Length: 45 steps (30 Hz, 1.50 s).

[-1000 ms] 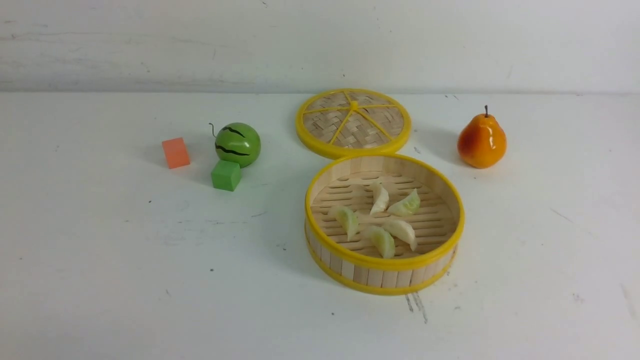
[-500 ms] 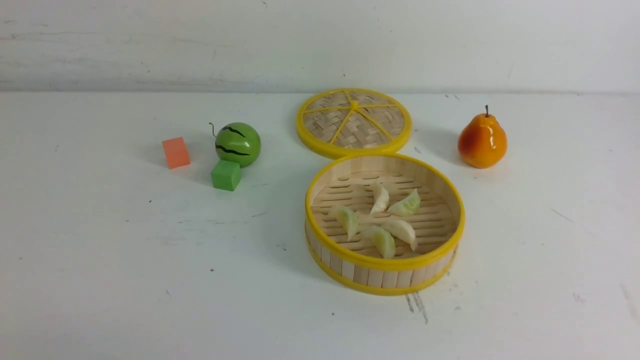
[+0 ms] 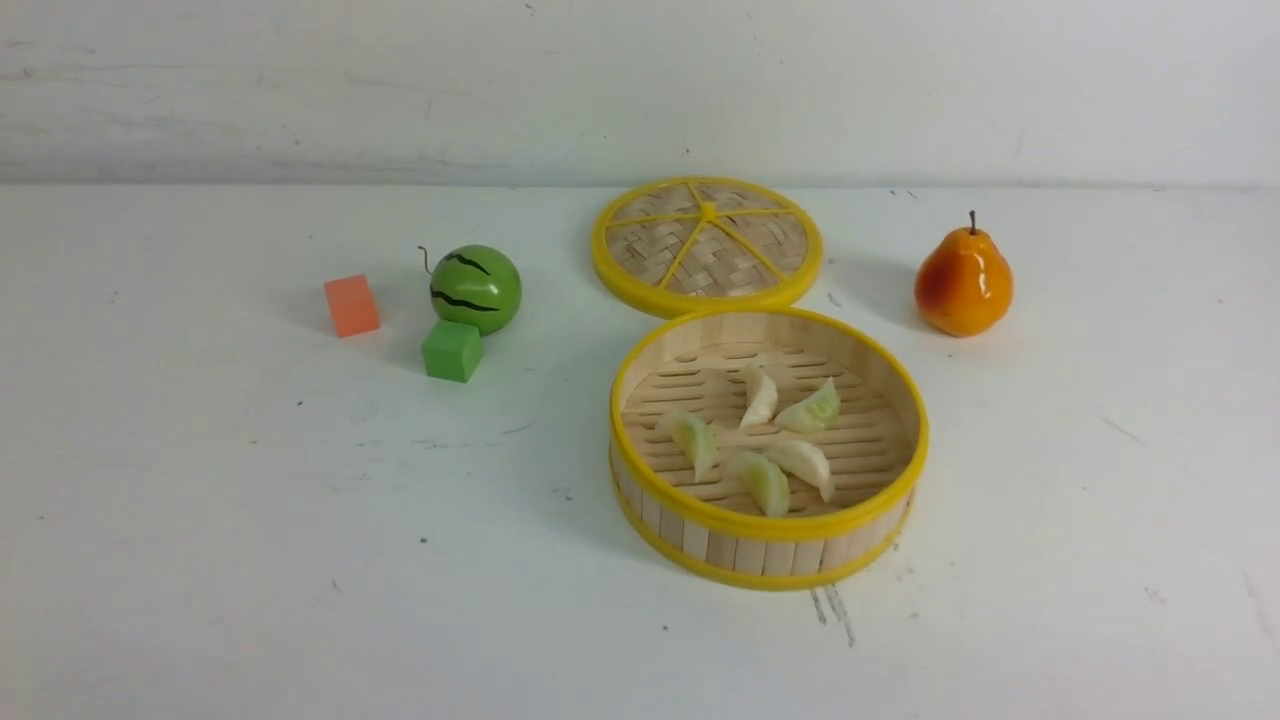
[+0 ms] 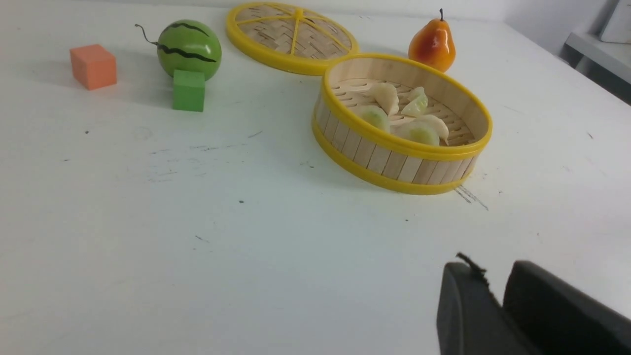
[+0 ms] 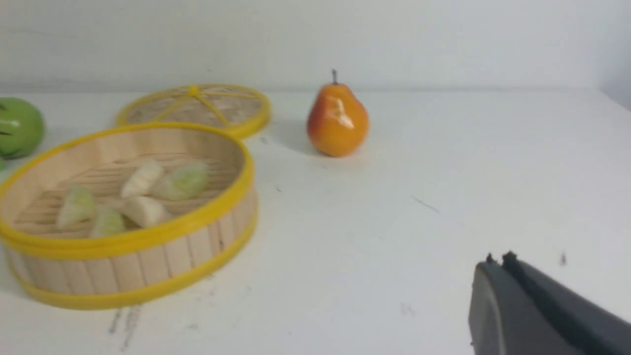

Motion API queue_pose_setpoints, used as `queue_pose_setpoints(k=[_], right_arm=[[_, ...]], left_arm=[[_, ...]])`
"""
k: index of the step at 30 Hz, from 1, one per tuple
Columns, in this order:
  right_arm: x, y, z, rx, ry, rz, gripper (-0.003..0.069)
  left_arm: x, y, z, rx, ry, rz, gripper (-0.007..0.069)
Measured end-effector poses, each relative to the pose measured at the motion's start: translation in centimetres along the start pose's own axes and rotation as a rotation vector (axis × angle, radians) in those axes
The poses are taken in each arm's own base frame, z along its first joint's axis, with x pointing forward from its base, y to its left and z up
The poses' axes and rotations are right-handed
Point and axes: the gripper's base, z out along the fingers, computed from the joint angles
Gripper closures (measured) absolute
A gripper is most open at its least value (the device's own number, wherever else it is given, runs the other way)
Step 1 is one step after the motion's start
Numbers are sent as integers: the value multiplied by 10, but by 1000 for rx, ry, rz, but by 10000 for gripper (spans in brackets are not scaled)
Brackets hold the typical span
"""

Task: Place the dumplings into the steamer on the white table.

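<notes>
The steamer point(image 3: 765, 527) stands on the white table point(image 3: 300, 560), right of centre. Several pale cream and light green dumplings point(image 3: 765, 482) lie on its slatted floor, close together. No dumpling shows on the table outside it. Neither gripper shows in the front view. In the left wrist view, my left gripper point(image 4: 493, 271) is part open and empty, low over bare table, well short of the steamer point(image 4: 402, 148) and its dumplings point(image 4: 387, 96). In the right wrist view, my right gripper point(image 5: 498, 259) is shut and empty, off to the steamer's point(image 5: 128, 239) right side.
The flat woven yellow-rimmed lid point(image 3: 706, 243) lies just behind the steamer. An orange pear point(image 3: 963, 280) stands at the back right. A toy watermelon point(image 3: 476, 288), a green cube point(image 3: 452, 350) and an orange cube point(image 3: 351, 305) sit at the back left.
</notes>
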Motion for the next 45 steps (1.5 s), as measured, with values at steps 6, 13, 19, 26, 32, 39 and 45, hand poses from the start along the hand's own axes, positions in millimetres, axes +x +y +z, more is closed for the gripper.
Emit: queue_pose_setpoints(k=[6,13,19,26,32,39,45], right_arm=[[22,-6,3,71,76,27,680],[28,-4,2,50,147,24,680],[28,-4,2,50,172,24,678],[28,-4,2,51,173,24,675],[28,-4,2,51,173,24,674],[28,-4,2,51,173,24,667],[28,-4,2,51,173,24,661]], left_arm=[[0,0,0,0,0,0,502],[0,0,0,-1,0,1,494],[0,0,0,-1,0,1,486],[0,0,0,-1,0,1,479],[0,0,0,-1,0,1,477],[0,0,0,-2,0,2,477],[9,-2,14,32,-64,-42,543]])
